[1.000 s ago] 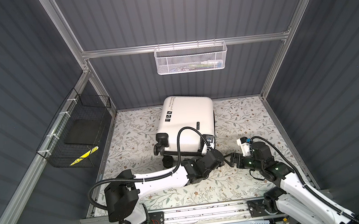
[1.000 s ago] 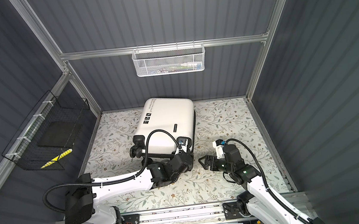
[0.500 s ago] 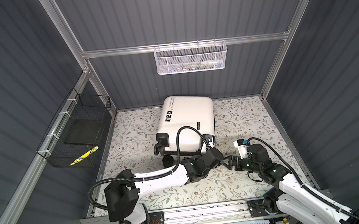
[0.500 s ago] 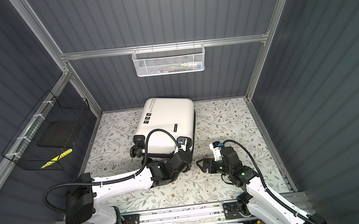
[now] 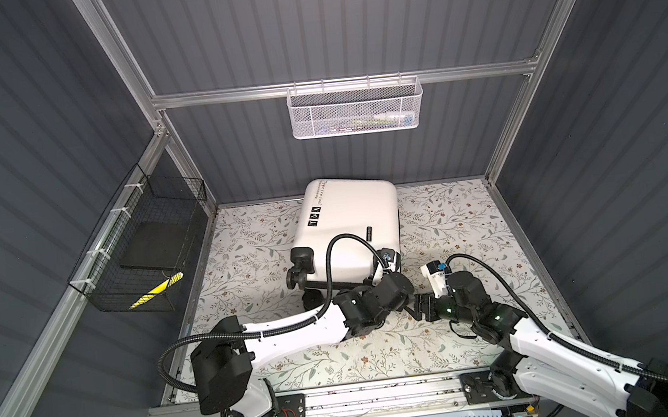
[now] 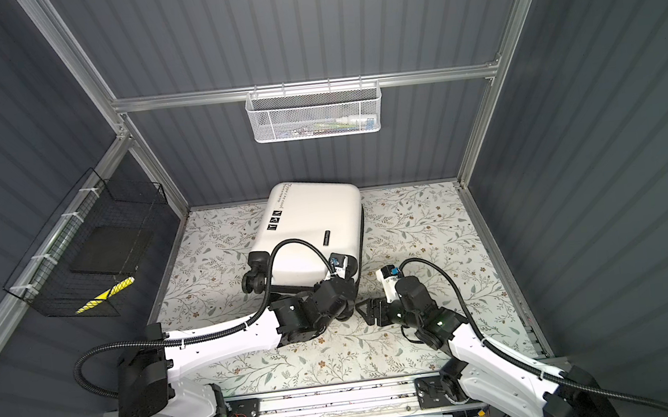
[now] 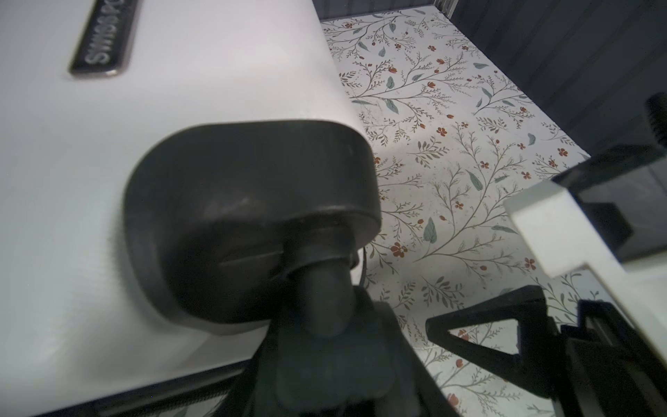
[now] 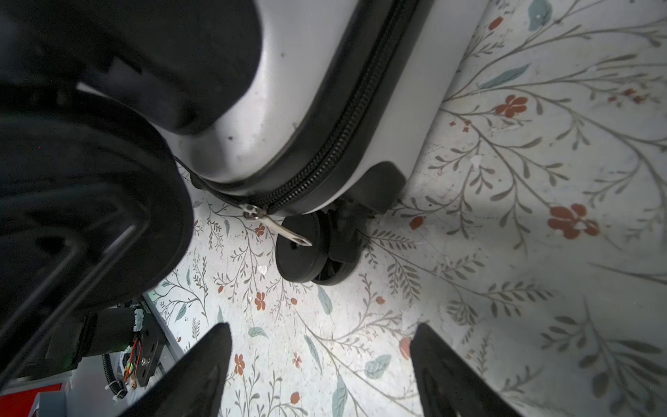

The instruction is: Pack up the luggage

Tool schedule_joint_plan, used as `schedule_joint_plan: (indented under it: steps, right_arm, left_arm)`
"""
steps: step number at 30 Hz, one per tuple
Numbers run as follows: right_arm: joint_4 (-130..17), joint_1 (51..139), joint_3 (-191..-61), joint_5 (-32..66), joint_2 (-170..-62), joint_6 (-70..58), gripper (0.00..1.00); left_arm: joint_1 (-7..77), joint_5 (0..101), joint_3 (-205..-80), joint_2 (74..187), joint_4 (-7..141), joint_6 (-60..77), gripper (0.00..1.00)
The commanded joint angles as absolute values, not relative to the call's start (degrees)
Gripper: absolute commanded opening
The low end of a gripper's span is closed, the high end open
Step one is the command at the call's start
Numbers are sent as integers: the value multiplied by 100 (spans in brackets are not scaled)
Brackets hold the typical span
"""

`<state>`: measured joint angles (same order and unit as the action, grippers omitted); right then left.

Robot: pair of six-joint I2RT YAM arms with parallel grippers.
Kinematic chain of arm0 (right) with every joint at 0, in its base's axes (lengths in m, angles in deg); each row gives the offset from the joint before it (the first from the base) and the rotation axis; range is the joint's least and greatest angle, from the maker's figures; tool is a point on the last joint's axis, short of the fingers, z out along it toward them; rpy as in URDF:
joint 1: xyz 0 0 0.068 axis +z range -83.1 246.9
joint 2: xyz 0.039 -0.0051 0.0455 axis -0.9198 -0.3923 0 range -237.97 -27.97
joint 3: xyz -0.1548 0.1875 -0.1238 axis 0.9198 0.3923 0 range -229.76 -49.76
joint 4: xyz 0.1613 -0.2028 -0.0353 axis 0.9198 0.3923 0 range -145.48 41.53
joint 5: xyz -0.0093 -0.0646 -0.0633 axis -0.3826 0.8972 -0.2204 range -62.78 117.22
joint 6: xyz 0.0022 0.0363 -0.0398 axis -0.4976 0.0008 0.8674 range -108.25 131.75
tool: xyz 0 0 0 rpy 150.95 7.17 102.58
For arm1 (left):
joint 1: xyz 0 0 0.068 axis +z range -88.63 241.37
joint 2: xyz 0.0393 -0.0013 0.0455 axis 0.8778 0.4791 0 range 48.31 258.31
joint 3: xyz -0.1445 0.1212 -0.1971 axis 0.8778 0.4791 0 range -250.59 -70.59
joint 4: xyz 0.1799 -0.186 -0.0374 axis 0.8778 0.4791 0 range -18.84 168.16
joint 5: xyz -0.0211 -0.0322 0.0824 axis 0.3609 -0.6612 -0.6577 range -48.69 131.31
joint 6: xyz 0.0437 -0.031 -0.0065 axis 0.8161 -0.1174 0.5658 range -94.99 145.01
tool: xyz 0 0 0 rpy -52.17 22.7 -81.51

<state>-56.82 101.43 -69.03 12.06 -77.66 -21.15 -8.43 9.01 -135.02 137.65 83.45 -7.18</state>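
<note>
1. Low over the mat (image 5: 380, 355), both arms stretch forward with wrists bent down. The right pincer (image 8: 321, 335) sits just beside the left pincer (image 7: 325, 364).
2. Left pincer: its jaws flank the upper wheel (image 7: 252, 216) at the suitcase's near corner. They most likely pinch it.
3. Right pincer: fingers (image 8: 202, 368) wide apart, nothing between them, bare mat beneath. Just ahead of it are the lower wheel (image 8: 306, 252) and the zip pull (image 8: 285, 231).
4. The suitcase (image 5: 350, 224) lies flat and shut on the mat, directly beyond both pincers.
5. High beyond the pincers, the white basket (image 5: 356, 111) hangs on the back rail. It holds small items too faint to name.
6. Well off to the left pincer's left, the black basket (image 5: 140, 253) holds a dark flat slab (image 5: 152, 248) and a yellow-black striped piece (image 5: 156, 291).
</note>
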Motion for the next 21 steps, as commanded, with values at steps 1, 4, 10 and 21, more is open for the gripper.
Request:
schedule_joint_plan:
  steps: [1,4,10,21]
  right_arm:
    - [-6083,10210,-6835,1399,-7840,-1886,78]
    - [-6310,10216,-6806,1396,-7935,-1786,74]
    - [-7111,10223,-6665,1279,-8231,-1674,64]
    - [-8706,10323,-6176,1373,-8757,-1499,59]
  left_arm:
    - [-990,1818,-13882,13550,7860,-309,14]
    - [-996,1835,-13901,13541,7854,-295,10]
    - [-1003,1856,-13910,13550,7825,-323,6]
    - [-1024,1892,-13948,13598,7742,-397,3]
